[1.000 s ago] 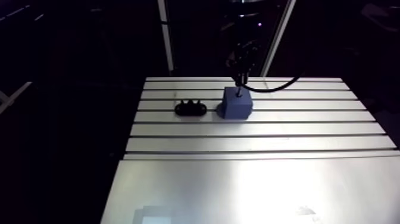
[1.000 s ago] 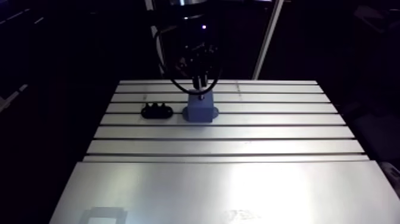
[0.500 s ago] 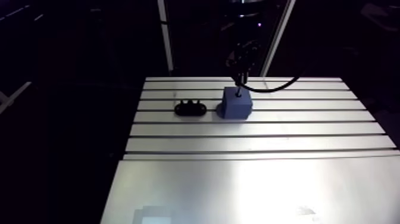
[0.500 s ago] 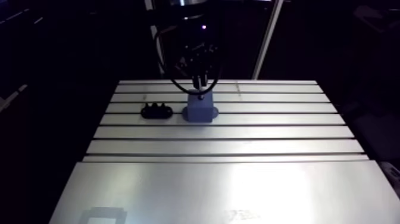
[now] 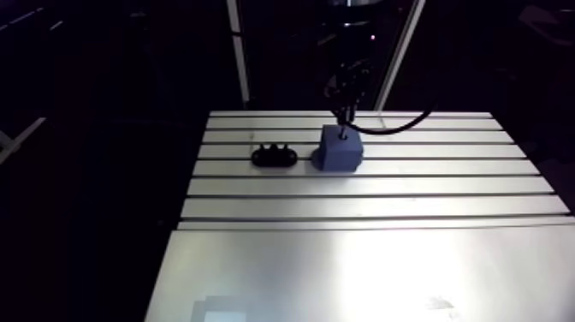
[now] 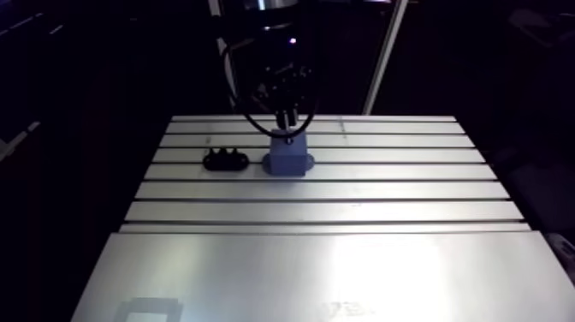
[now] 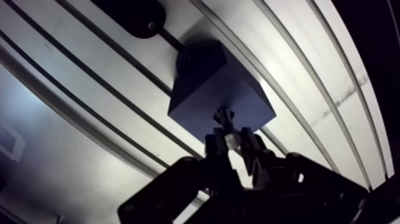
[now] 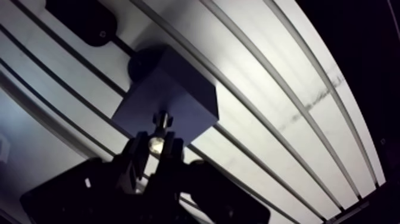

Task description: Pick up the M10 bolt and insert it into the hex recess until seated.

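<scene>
The M10 bolt (image 7: 224, 116) is held upright between the fingers of the gripper (image 7: 232, 143), which is clenched on its upper end. Its shank is pointed down onto the top face of the blue block (image 7: 199, 89). A black holder (image 5: 274, 156) is seen beside the block on the slotted table (image 5: 368, 206).

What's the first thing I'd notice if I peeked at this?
The blue block stands out on the shiny slotted table, a small black piece beside it. Right above it, the gripper pinches a bolt pointing down at the block's top.
</scene>
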Available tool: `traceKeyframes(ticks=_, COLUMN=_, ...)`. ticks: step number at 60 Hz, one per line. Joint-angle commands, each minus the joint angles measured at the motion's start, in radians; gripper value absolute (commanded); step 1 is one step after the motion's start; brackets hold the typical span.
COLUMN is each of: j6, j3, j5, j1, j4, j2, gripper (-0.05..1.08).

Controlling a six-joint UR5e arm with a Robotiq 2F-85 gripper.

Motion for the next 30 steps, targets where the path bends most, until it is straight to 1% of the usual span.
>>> traceKeyframes(ticks=1, j6=-0.003, j3=0.002, j5=0.0, j1=0.001, j4=0.0, j2=0.0, gripper=1.02)
traceKeyframes(ticks=30, j6=-0.003, j3=0.002, j5=0.0, j1=-0.001, j4=-0.004, j2=0.0, gripper=1.02)
